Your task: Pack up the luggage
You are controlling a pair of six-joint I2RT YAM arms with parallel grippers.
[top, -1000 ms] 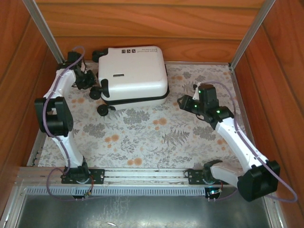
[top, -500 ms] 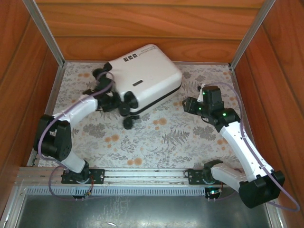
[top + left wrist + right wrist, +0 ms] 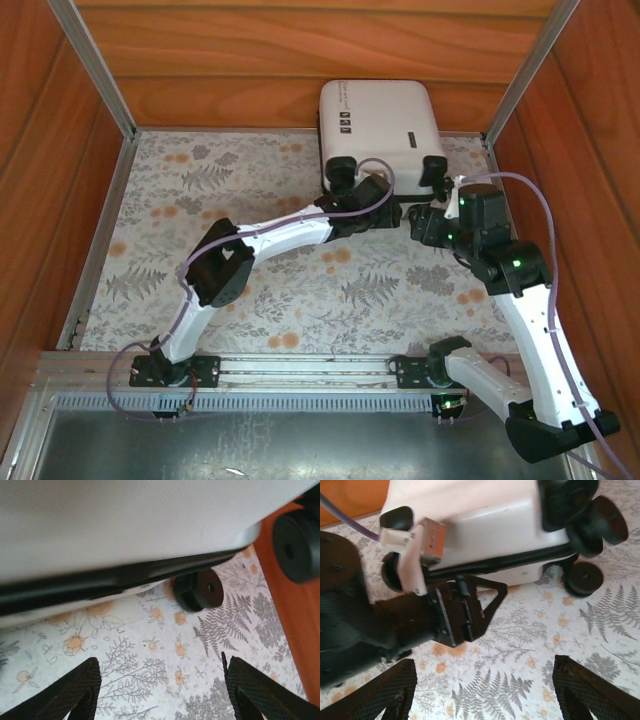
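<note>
Hiding the luggage's [image 3: 380, 115] near edge, the left end effector [image 3: 161, 662] gapes.

Cams: 1 top, 2 wrist.
Top looks down from behind bases; wrist cams close, share luggage [image 3: 150, 520] edge ahead of fingers [image 3: 65, 692].

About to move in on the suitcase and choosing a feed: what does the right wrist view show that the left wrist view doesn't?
Right wrist view: the left end effector seen from outside, one finger close to the black seam of the luggage, and the right end effector open. Left wrist view: a close look beneath the luggage's edge, with the left fingers spread and nothing between them. Both: white shell, black seam, wheels, floral tabletop, wooden wall.
</note>
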